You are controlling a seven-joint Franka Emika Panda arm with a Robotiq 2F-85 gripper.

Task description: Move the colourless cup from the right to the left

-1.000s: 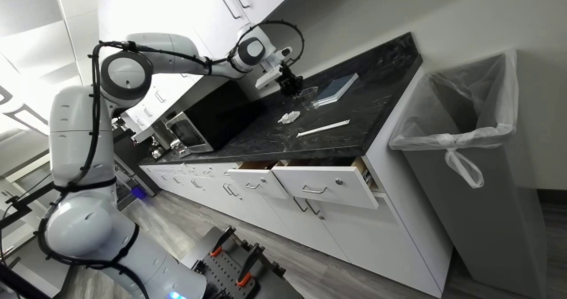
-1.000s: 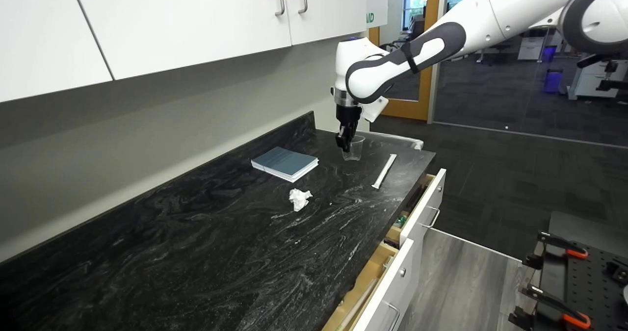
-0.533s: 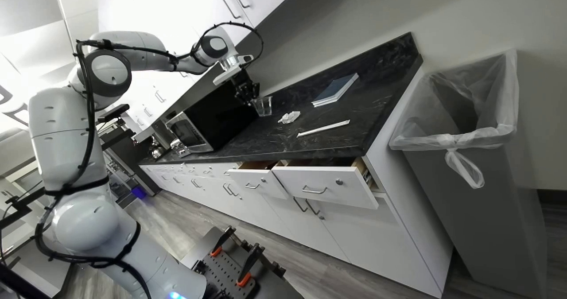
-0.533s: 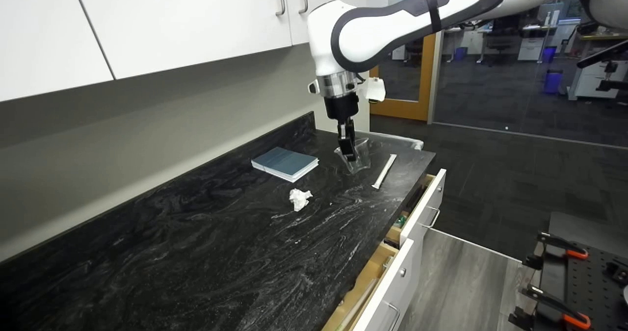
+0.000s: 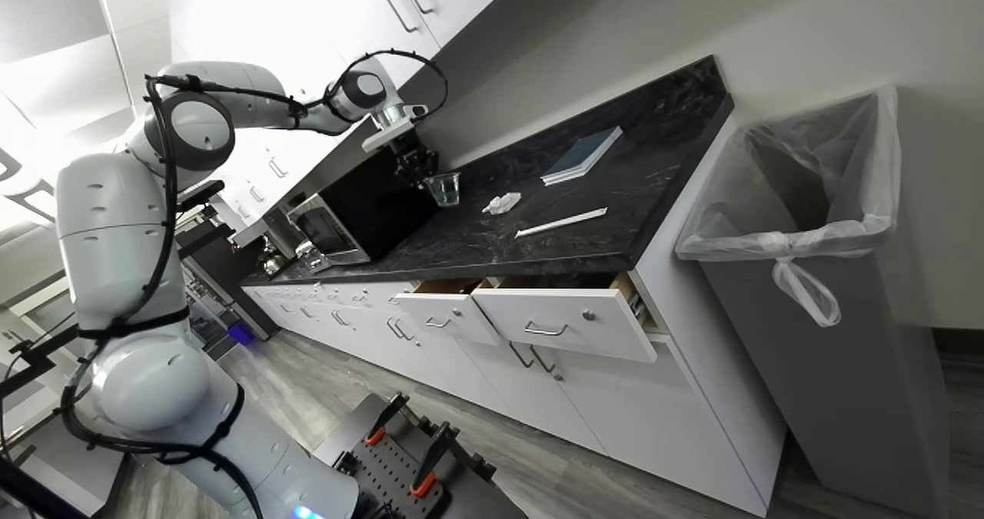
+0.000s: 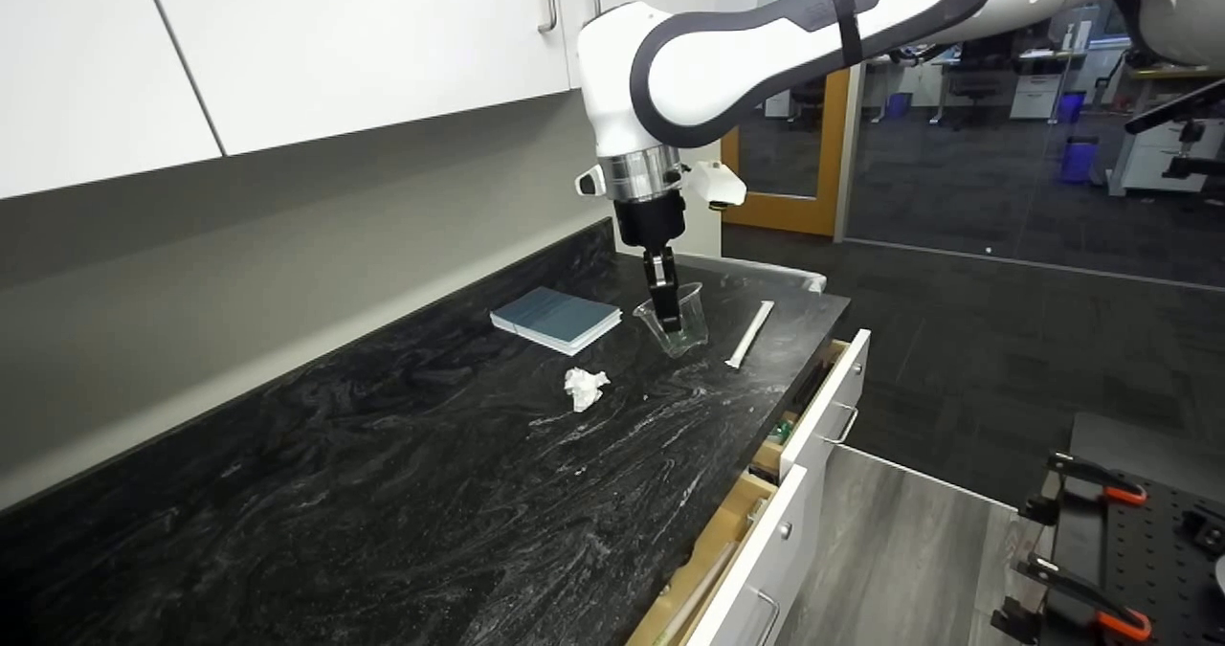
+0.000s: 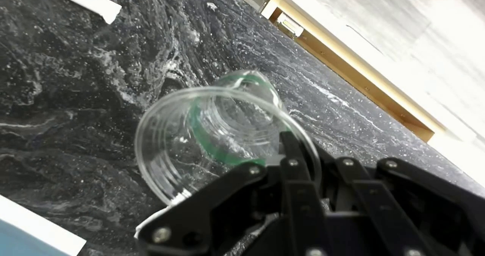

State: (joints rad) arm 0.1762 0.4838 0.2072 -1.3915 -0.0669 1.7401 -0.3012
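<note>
The cup (image 7: 227,131) is held tilted above the counter (image 6: 383,493). A green band is seen on its clear wall; whether print is carried on it cannot be told. The cup is gripped at its rim by the gripper (image 6: 668,319): one finger (image 7: 295,172) is set inside, the other outside, and the wall is pinched between them with only a narrow gap showing. In an exterior view the cup is seen between the book (image 6: 557,318) and the white stick (image 6: 750,335), with the crumpled paper (image 6: 585,389) lying nearer the camera. In an exterior view it is framed near the microwave (image 5: 330,231). Two drawers (image 5: 569,315) are pulled out beneath the counter. In the wrist view a small pale block (image 7: 290,24) is shown in a drawer, its yellow mark too blurred to be read. Past the counter's end, a bin (image 5: 830,350) lined with clear plastic is seen.
</note>
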